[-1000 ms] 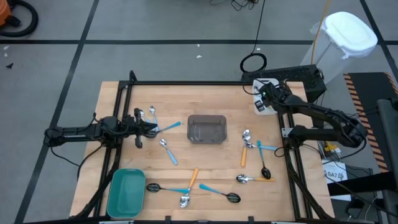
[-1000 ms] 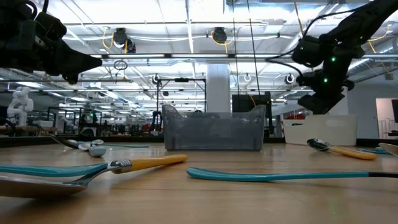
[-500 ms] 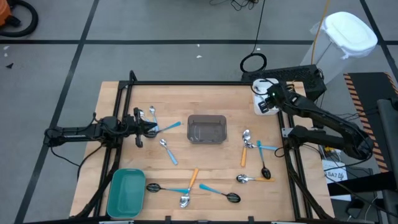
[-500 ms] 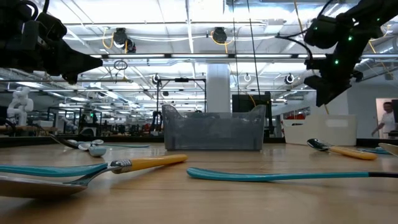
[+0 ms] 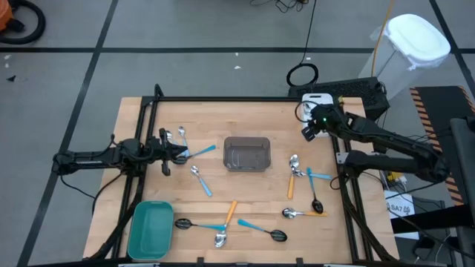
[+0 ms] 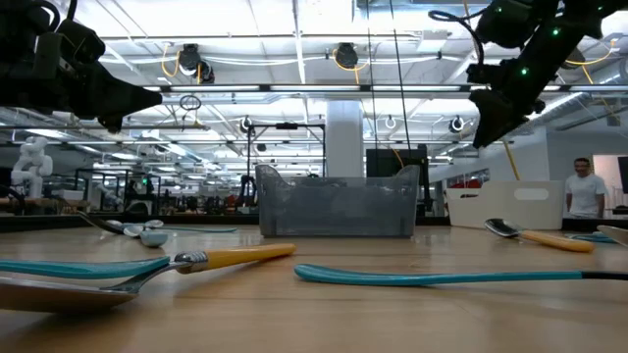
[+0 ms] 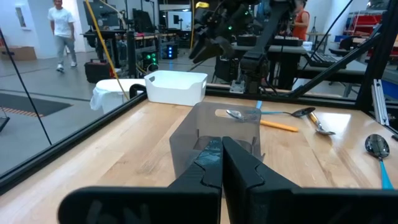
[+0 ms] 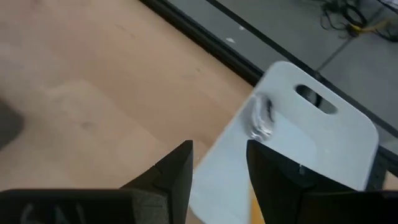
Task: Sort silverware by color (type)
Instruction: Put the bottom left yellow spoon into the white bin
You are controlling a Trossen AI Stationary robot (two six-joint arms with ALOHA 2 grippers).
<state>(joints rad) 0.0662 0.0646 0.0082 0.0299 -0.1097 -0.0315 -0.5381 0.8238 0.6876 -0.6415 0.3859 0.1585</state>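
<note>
Silverware [image 5: 201, 179] scattered; R gripper [image 5: 306, 132] prob. empty.

- high view: overhead, slanting down on the whole table [image 5: 245, 111].
- low view: at tabletop height, level across it, close to the near spoons.
- both show the grey bin [image 5: 247, 153].
- wrist views: forward past each arm's own fingers.

Wooden desk [image 5: 245, 119] has a clear grey bin [image 5: 247, 154] sitting mid-desk, a teal tray [image 5: 151, 230] at one corner, and a white bin [image 5: 318, 113] at the far corner opposite. Off the desk there's a white-lidded trash can [image 5: 413, 46] on the floor, and a person [image 6: 586, 191] standing in the background.
</note>
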